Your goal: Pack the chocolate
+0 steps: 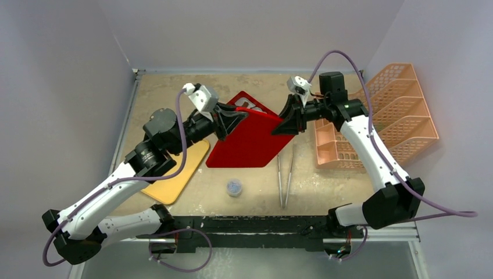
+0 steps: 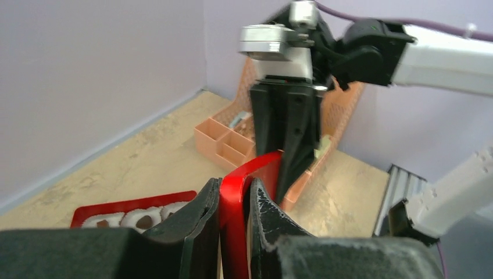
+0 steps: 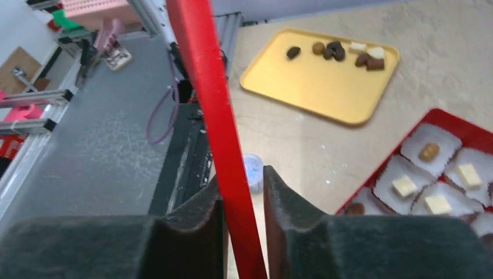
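My left gripper [image 1: 232, 119] [image 2: 234, 183] is shut on one edge of the raised red lid [image 1: 250, 139] [image 2: 232, 244]. The lid's opposite edge [image 3: 203, 70] runs between the fingers of my right gripper [image 1: 281, 125] [image 3: 241, 177], which is open: one finger lies against the lid and a gap shows at the other. Beneath sits the red box [image 3: 450, 115] [image 2: 116, 206], holding white liners with chocolate [image 3: 429, 152] in them, brown and cream pieces. More chocolate [image 3: 334, 51] lies at the far end of the yellow tray [image 3: 308, 93] [image 1: 174, 174].
An orange organiser [image 1: 383, 116] stands at the right, just behind my right arm. Metal tweezers [image 1: 285, 174] lie on the table in front of the lid. A small grey-blue cap [image 1: 234, 187] [image 3: 253, 168] sits near the front rail.
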Robot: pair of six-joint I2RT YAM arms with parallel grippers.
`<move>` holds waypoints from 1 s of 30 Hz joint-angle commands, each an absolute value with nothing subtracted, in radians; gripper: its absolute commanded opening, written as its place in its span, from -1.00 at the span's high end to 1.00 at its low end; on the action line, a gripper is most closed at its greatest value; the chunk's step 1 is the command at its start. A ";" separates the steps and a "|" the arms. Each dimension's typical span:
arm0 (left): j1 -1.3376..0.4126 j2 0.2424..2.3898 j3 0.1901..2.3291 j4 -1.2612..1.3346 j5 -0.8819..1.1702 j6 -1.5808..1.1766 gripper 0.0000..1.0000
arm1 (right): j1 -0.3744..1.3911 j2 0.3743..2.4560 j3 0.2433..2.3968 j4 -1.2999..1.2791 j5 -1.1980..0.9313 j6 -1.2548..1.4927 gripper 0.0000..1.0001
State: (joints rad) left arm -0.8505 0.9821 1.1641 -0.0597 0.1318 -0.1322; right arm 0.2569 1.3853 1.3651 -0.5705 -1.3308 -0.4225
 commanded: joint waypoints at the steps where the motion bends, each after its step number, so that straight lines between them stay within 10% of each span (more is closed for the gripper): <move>1: -0.855 0.932 1.180 0.022 -0.118 -0.033 0.73 | 0.249 1.329 1.367 -0.522 -1.350 -0.293 0.74; 11: -0.855 0.866 1.116 0.085 -0.594 0.009 -0.32 | 0.250 1.350 1.369 -0.367 -1.208 -0.087 1.00; 22: -0.852 0.974 1.206 -0.258 -0.819 -0.280 -0.41 | 0.264 1.711 1.723 -0.520 -0.995 0.170 1.00; 30: -0.581 1.118 1.230 -0.286 -0.435 -0.548 -0.44 | 0.278 1.983 2.014 -0.652 -1.006 0.257 1.00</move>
State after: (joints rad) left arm -0.7658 1.0851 1.1931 -0.2691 -0.6701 -0.3550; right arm 0.2680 1.9396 1.8755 -0.5819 -0.9726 0.1761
